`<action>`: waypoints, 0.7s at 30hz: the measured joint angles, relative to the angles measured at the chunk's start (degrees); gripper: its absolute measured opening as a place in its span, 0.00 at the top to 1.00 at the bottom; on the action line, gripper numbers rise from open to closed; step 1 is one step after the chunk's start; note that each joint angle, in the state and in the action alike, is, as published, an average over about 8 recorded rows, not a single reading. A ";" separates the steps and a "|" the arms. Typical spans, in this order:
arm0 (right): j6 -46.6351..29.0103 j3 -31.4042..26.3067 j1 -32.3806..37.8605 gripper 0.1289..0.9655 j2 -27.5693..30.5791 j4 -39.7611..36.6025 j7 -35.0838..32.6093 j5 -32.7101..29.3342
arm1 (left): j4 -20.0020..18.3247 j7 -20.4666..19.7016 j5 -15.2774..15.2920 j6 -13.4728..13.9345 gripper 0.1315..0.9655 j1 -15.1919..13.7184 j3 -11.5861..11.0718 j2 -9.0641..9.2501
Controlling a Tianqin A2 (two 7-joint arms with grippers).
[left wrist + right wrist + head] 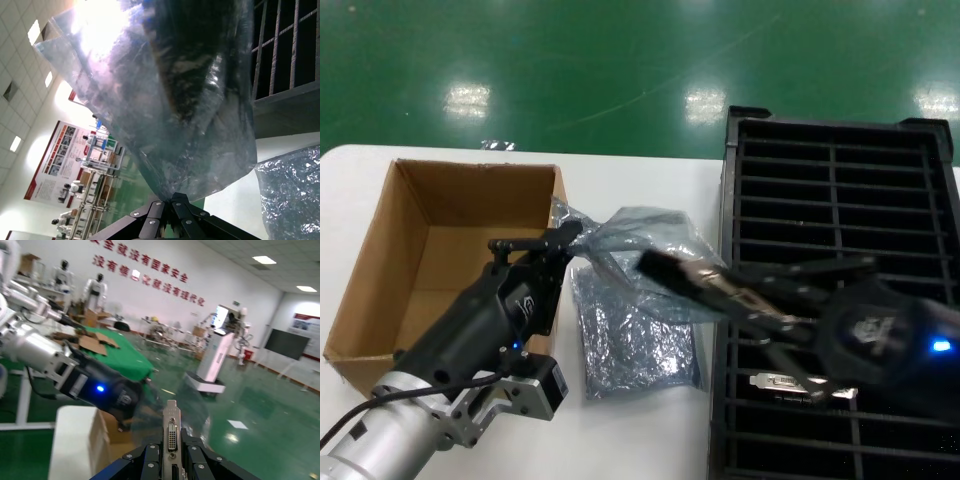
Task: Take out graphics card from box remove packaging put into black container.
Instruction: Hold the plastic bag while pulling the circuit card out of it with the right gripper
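**Two grippers on one bagged card, above the table**

Two arms are at work over the white table. My left gripper is closed on one end of the antistatic bag, pinching its crinkled edge and holding it lifted, just past the corner of the cardboard box. In the left wrist view the fingers meet at the bag's bottom fold, and the translucent bag hangs full in front of the lens with a dark shape inside it.

My right gripper reaches in from the black slotted tray's side. Its fingers are clamped on the graphics card, which sits partly out of the bag's open end, tilted, with the far end inside the plastic. The right wrist view shows the silver bracket with its white port standing upright between the fingers, and the bag clouding the space beyond it, the left arm close behind.

The box stands open at the table's left; I cannot see anything on its floor. A second antistatic bag lies flat on the table between box and tray, beneath the lifted one. Another card's bracket shows in a slot of the tray's left column, below my right gripper.
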 joint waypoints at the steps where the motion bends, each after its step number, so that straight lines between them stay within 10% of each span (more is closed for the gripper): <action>1: 0.15 1.17 -0.83 0.92 0.61 0.34 -0.11 0.49 | 0.00 0.00 0.00 0.00 0.99 0.00 0.00 0.00; 21: -1.56 26.33 -17.89 0.92 5.56 6.40 0.00 11.43 | 0.00 0.00 0.00 0.00 0.99 0.00 0.00 0.00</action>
